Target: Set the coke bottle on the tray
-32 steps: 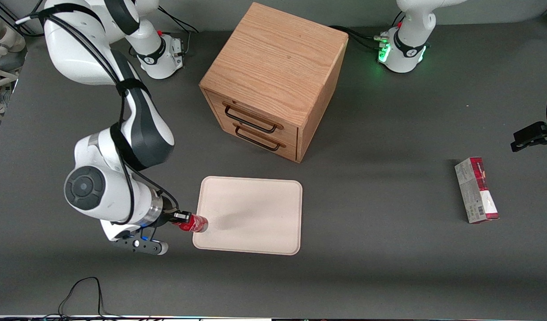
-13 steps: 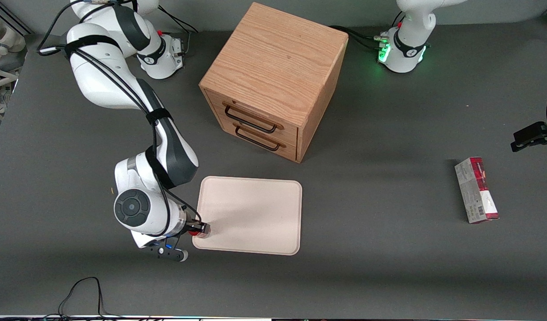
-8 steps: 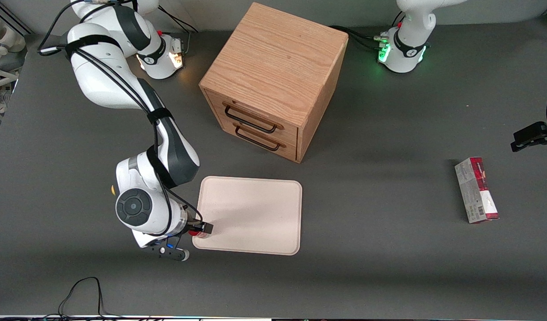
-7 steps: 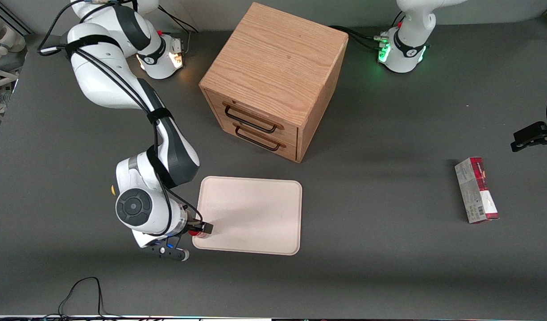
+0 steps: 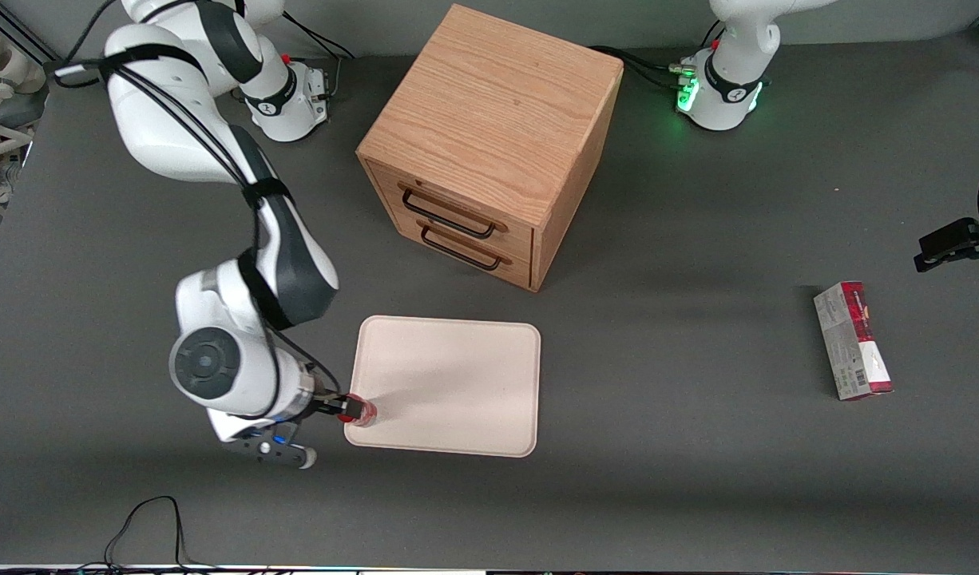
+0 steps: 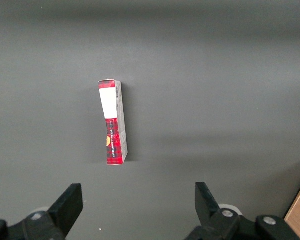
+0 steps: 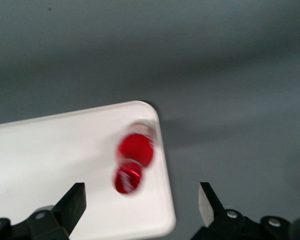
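Coke bottle (image 7: 133, 162) stands on the tray (image 5: 457, 383) corner; my pincer (image 7: 140, 205) is apart, so I'd lift straight up, not nudging it.

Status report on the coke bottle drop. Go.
Claw open, above the tray's corner nearest the working arm. Coke bottle free, standing on the tray close to its edge. Nothing in the way.
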